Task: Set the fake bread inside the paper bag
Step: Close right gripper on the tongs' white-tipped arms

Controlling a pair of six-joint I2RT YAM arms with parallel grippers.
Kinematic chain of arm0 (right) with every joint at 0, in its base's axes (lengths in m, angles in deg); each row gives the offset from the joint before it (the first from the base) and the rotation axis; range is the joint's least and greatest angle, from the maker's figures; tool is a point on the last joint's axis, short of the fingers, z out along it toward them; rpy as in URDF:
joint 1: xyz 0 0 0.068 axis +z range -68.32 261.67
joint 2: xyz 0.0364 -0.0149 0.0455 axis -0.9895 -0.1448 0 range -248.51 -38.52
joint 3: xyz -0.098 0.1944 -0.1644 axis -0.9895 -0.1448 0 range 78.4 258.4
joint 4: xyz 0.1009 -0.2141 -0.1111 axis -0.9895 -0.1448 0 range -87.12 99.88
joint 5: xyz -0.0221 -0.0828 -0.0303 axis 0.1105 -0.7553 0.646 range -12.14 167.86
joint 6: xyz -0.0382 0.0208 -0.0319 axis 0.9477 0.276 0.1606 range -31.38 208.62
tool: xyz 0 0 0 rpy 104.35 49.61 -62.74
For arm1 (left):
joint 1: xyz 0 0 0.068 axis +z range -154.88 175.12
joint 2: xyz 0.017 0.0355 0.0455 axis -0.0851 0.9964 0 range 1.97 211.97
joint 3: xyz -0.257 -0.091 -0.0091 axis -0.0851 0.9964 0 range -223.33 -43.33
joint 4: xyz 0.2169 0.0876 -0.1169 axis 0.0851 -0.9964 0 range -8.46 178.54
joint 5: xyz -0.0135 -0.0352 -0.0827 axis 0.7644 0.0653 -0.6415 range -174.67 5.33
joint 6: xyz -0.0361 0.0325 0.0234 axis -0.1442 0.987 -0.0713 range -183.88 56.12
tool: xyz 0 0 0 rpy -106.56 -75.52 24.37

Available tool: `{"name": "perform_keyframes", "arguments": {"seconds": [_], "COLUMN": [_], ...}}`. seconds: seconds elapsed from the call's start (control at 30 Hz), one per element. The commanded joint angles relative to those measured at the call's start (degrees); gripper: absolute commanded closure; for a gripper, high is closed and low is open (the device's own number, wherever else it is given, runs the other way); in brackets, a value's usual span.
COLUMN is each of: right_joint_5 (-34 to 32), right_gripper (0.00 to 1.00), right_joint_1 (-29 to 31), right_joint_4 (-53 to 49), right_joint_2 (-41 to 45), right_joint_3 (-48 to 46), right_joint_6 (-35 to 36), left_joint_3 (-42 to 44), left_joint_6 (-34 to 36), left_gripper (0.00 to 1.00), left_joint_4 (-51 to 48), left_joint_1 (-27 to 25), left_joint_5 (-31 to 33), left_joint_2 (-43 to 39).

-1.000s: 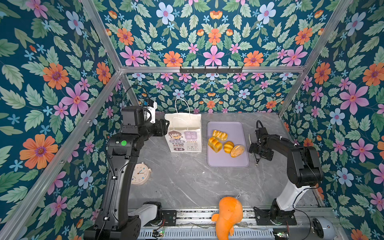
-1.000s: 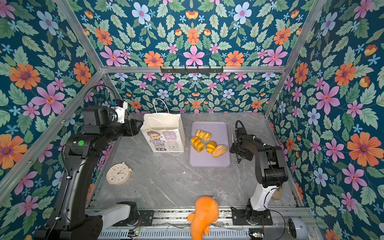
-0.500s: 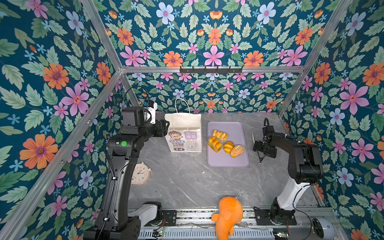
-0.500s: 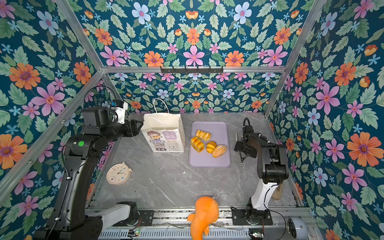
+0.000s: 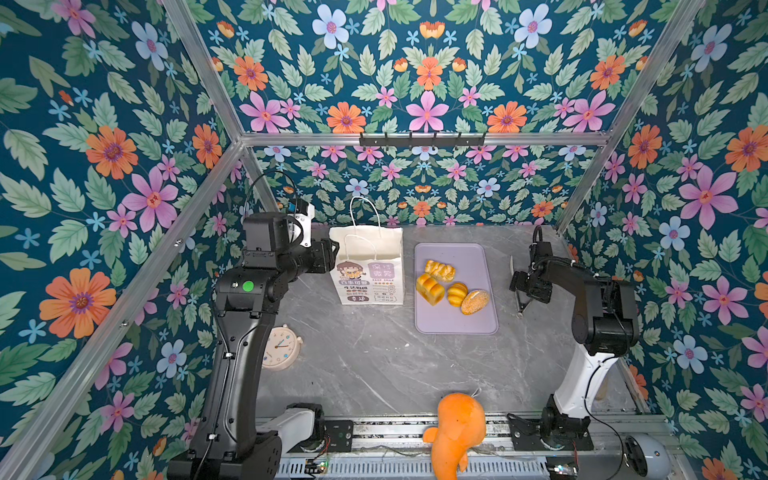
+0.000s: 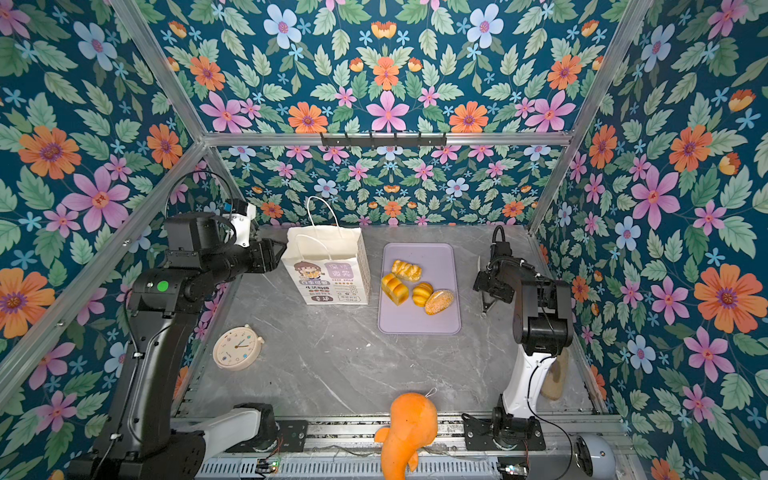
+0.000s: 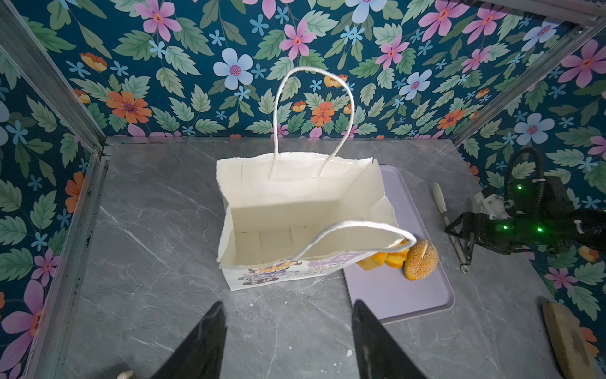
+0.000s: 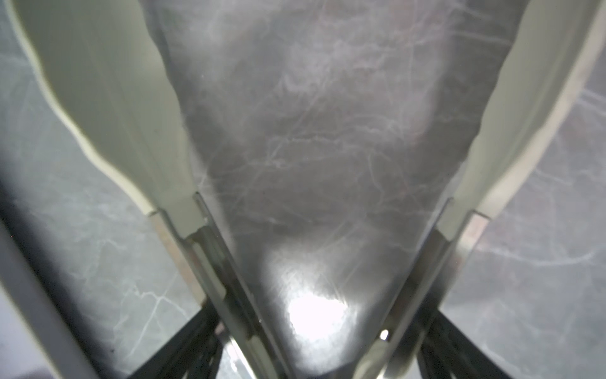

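Only the right gripper has shifted since a second ago, edging off from the lavender tray toward the side wall and carrying the tongs along with it. Its jaws straddle the tongs' two arms. Judging by the task, the tongs are meant as the tool for lifting the bread.

The left gripper hangs just beside the paper bag, jaws released and empty, likely placed to steady the light bag during loading.

The bag stands upright just beside the tray with its mouth open and nothing inside, so each piece has a short trip. Its near cord handle droops across the opening and could snag.

All the fake bread is on the tray, clustered close together:
- a glazed braided roll
- a blocky loaf
- a round ridged bun
- an oval seeded roll, paler and speckled

All four are golden-brown and small, the smoother ones probably slippery in metal tongs.
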Motion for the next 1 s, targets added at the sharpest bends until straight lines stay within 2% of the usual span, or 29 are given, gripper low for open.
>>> {"name": "perform_keyframes", "arguments": {"seconds": [0.0,0.47,0.67,0.97], "right_joint_5": [1.07,0.52,1.36,3.17], "right_gripper": [0.21,0.41,0.57,0.65], "right_joint_1": [-0.14,-0.15,-0.18,-0.22], "right_joint_4": [0.36,-0.78,0.17,0.91], "right_joint_2": [-0.89,-3.07,-2.33,1.41], "right_joint_3": [0.67,-0.47,-1.91,-3.19], "right_joint_6": [0.85,0.08,0.11,0.45], "left_joint_3": [-0.47,-1.25,-1.27,-0.99], "left_joint_6": [-0.21,-1.22,-1.62,-1.91], "left_gripper": [0.38,0.38,0.38,0.38], "left_joint_4": [0.22,0.53,0.75,0.84], "left_joint_1": [0.06,-0.03,-0.05,-0.07], "left_joint_5": [-0.55,-1.79,-2.18,-2.70], "left_joint_2": [-0.03,-0.07,-0.12,-0.61]}}
